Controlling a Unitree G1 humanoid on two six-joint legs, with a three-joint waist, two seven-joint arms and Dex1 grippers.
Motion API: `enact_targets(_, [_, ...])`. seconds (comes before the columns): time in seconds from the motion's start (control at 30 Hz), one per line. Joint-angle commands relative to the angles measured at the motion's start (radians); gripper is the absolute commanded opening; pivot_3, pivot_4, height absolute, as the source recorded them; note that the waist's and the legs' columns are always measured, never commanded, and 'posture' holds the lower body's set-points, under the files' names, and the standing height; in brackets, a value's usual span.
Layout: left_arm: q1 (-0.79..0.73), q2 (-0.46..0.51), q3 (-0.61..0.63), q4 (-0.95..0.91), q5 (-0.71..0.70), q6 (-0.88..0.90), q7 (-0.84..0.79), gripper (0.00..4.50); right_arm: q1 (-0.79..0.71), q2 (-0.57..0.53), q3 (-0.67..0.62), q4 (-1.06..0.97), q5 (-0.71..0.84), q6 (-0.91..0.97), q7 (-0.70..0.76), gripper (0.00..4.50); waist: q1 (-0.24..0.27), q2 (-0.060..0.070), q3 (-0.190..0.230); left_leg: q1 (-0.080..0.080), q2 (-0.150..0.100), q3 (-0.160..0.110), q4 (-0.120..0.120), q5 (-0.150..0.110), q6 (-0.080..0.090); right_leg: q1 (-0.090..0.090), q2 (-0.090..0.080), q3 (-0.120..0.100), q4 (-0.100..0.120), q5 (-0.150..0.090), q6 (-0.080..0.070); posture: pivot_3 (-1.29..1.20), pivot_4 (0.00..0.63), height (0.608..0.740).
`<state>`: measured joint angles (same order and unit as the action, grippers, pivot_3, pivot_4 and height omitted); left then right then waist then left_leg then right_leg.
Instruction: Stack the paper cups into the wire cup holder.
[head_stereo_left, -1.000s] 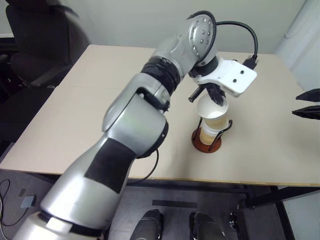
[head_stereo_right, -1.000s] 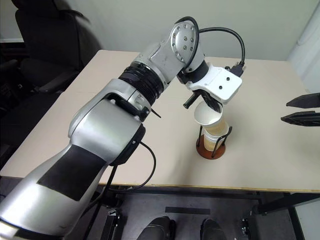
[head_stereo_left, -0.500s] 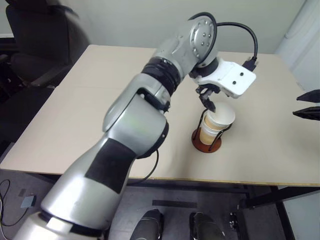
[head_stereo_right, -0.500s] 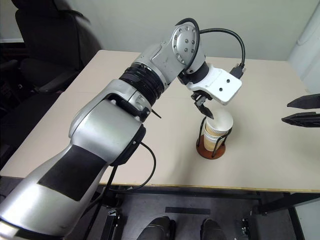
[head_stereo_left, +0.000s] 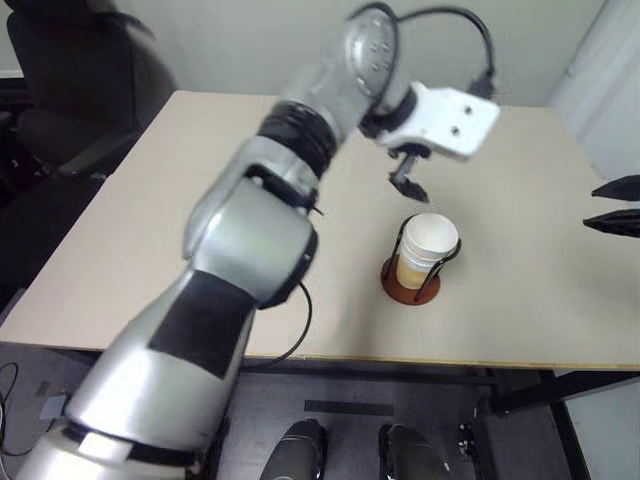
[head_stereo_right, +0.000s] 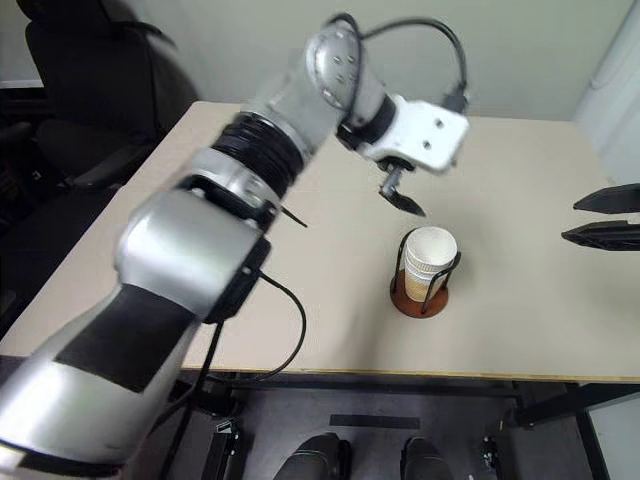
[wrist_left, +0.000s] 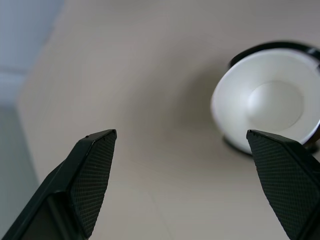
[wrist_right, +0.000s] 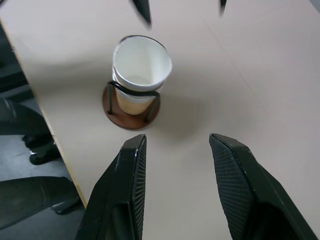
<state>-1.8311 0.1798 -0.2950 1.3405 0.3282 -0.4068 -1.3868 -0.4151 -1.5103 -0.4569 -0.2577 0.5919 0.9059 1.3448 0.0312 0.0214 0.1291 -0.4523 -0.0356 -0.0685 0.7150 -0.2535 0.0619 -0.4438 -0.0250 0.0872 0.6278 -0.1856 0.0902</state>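
Now the left claw (head_stereo_left: 409, 184) hangs wide open and empty above the cups (head_stereo_left: 428, 240), nested in the holder (head_stereo_left: 409, 287) on the desk (head_stereo_left: 120, 240); right claw (head_stereo_left: 612, 205) part-open, empty, well aside.

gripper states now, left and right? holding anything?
Left gripper: open, empty, above the paper cups stacked in the wire cup holder.
Right gripper: open, empty.

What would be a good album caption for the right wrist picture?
White and tan paper cups nested in the black wire cup holder on a beige table.
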Motion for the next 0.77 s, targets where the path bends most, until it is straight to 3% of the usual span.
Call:
enact_targets(0.03, [0.038,0.172,0.101,-0.005,-0.1,0.076,-0.152,4.46,0.018,0.032,0.007,-0.033,0.027,0.002,-0.023,1.97,-0.009,0.001,-0.001,0.0,0.0,0.0,0.0,0.0,0.0,0.0,0.001,0.0,0.0,0.0,0.0,0.0,0.15,0.74])
enact_targets(0.17, [0.096,0.354,0.17,-0.022,-0.227,0.261,-0.228,4.46,0.015,0.087,0.071,-0.023,0.035,-0.028,-0.04,1.97,-0.021,0.002,-0.001,0.001,0.001,0.0,0.0,0.004,-0.005,-0.001,0.003,-0.001,0.001,-0.001,-0.001,0.0,0.15,0.74])
enact_targets(0.4, [0.294,0.596,0.219,-0.215,-0.419,0.525,-0.228,4.46,-0.174,0.237,0.278,0.087,-0.016,-0.108,-0.097,1.97,-0.015,0.002,-0.002,0.001,-0.002,0.0,0.001,0.007,-0.008,-0.004,0.0,-0.005,0.001,0.001,-0.002,0.0,0.15,0.74])
enact_targets(0.6, [0.478,0.699,0.272,-0.405,-0.466,0.659,-0.206,4.46,-0.289,0.301,0.401,0.163,-0.077,-0.168,-0.076,1.97,-0.013,-0.001,-0.003,-0.001,-0.003,-0.004,0.002,0.01,-0.008,-0.004,-0.002,-0.004,0.001,0.003,-0.002,0.0,0.15,0.74])
enact_targets(0.77, [0.544,0.699,0.295,-0.452,-0.48,0.682,-0.16,4.46,-0.31,0.312,0.409,0.165,-0.089,-0.174,-0.073,1.97,-0.009,-0.001,-0.003,0.0,-0.004,-0.005,0.001,0.011,-0.011,-0.005,0.001,-0.007,0.001,0.003,-0.005,0.0,0.15,0.74])
